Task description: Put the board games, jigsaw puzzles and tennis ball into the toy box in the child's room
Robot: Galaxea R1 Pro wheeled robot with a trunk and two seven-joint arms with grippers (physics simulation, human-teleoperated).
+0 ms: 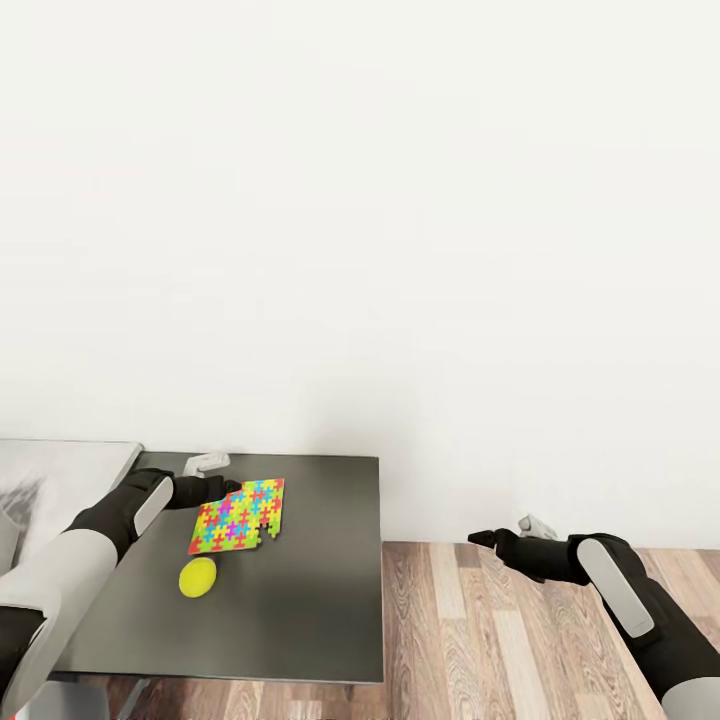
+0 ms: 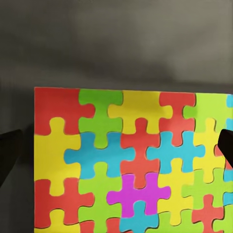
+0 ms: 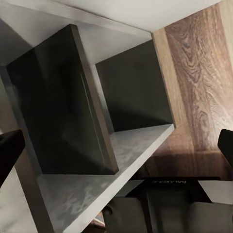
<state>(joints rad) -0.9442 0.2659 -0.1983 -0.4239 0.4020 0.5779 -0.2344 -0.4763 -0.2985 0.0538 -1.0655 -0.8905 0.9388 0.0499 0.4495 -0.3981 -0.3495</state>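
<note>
Dark grey corner section of the table point(image 1: 320, 600), which stood against the white wall point(image 1: 400, 250). A jigsaw puzzle point(image 1: 240, 516) lay flat on it; the tennis ball point(image 1: 198, 577) rested just beside the puzzle's near edge.

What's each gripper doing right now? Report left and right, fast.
Left gripper: open, fingers spread over a corner of the jigsaw puzzle, holding nothing.
Right gripper: open, empty, out over the wood floor.

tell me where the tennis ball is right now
In the head view the tennis ball lies on the dark table section, just in front of the jigsaw puzzle, at the lower left.
</note>
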